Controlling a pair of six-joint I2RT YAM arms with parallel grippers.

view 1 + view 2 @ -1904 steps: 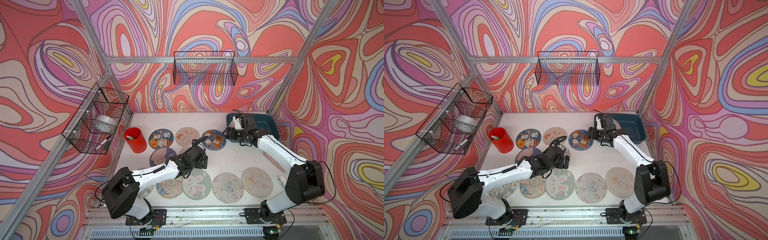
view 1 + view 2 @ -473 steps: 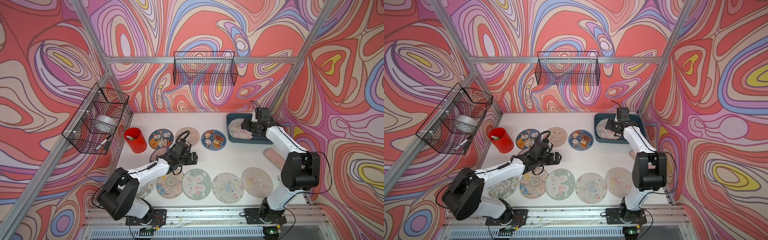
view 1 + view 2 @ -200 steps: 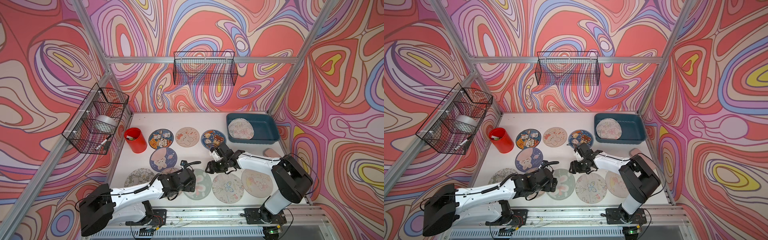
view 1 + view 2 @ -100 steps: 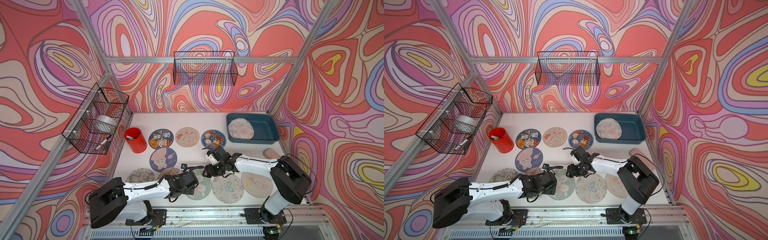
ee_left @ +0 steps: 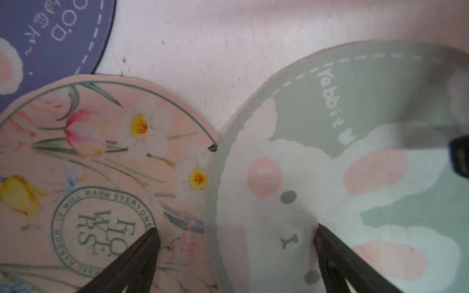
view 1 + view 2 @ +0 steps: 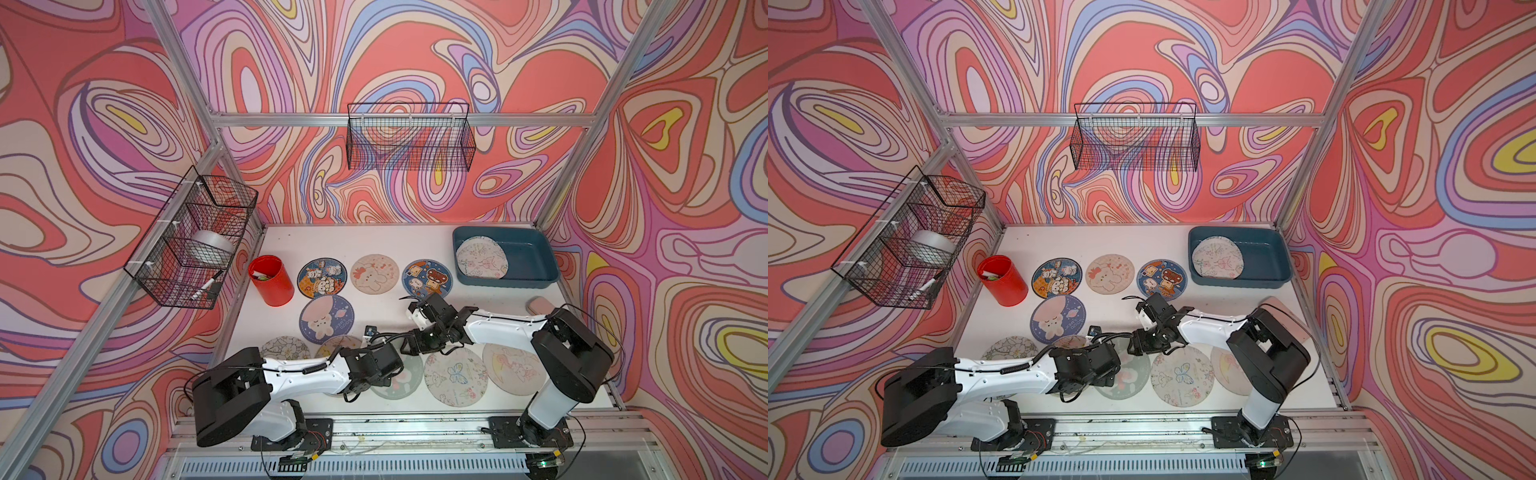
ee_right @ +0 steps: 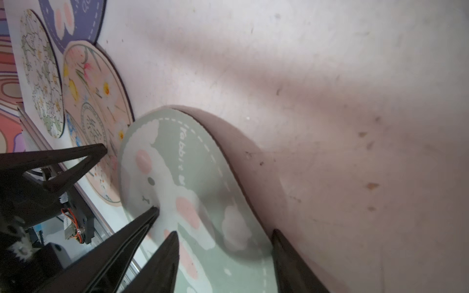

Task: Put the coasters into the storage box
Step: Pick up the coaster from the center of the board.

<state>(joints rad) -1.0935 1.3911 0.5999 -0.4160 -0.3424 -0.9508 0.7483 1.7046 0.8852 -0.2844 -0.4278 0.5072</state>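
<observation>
Left claw (image 5: 235, 228) spread wide, one tip on the grey-green rabbit coaster (image 5: 368, 106), the other on the floral coaster (image 5: 101, 152). Right claw (image 7: 224, 232) half-open astride the rabbit coaster's raised rim. Storage box (image 6: 536, 257), at the desk's (image 6: 374, 241) far right corner, holds one beige coaster (image 6: 482, 261).

Bare table (image 6: 490, 296) fronts the storage box (image 6: 536, 266); left arm (image 6: 307, 376) and right arm (image 6: 503, 328) crowd the green coaster (image 6: 411, 382).
</observation>
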